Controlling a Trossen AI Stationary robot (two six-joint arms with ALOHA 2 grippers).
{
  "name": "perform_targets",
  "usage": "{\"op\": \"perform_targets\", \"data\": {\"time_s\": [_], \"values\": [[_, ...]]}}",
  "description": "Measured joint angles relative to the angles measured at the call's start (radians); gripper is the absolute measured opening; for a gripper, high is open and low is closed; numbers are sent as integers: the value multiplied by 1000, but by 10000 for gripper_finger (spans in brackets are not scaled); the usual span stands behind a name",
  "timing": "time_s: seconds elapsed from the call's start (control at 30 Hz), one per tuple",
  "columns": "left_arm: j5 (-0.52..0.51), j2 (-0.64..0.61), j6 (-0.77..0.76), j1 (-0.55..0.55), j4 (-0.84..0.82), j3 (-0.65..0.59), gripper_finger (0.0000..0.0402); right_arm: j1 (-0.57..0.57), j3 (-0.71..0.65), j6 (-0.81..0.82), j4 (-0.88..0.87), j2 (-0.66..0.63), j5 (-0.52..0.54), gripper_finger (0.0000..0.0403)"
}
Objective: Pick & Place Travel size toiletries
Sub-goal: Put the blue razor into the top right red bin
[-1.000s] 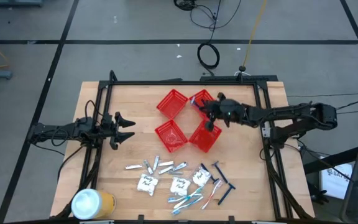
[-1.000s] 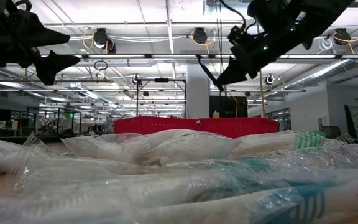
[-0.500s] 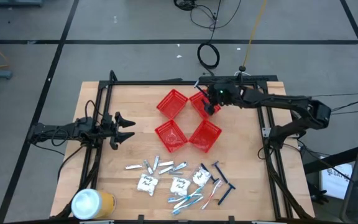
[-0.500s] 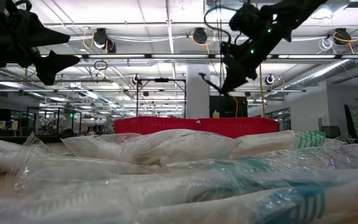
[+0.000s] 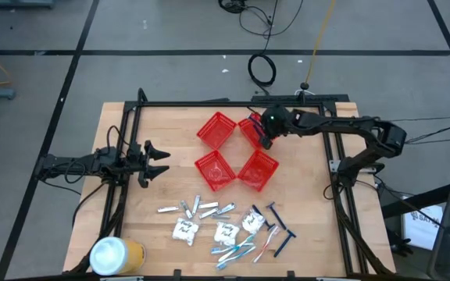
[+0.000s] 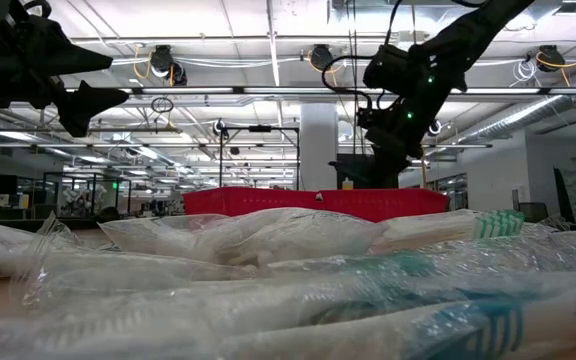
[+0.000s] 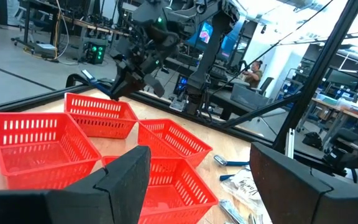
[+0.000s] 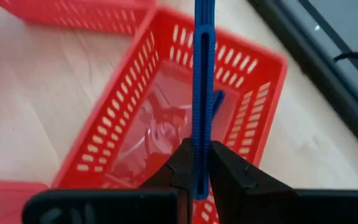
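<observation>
Over far red basket — right gripper pinching blue razor.

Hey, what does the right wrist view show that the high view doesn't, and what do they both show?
Only the right wrist view shows the right gripper shut on a blue razor, held above a red basket that already has clear-wrapped items in it.

Only the high view shows the open left gripper waiting at the table's left side, the loose toiletries near the front edge, the yellow can, and all four baskets.

Both show the far right basket on the wooden table.
</observation>
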Motion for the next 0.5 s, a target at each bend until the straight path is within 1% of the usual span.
{"op": "perform_targets", "data": {"time_s": [0.37, 0.5], "values": [[0, 0, 0, 0, 0, 0, 271, 4, -43, 26, -23, -5, -1, 24], [0, 0, 0, 0, 0, 0, 271, 4, -46, 32, -24, -5, -1, 33]]}}
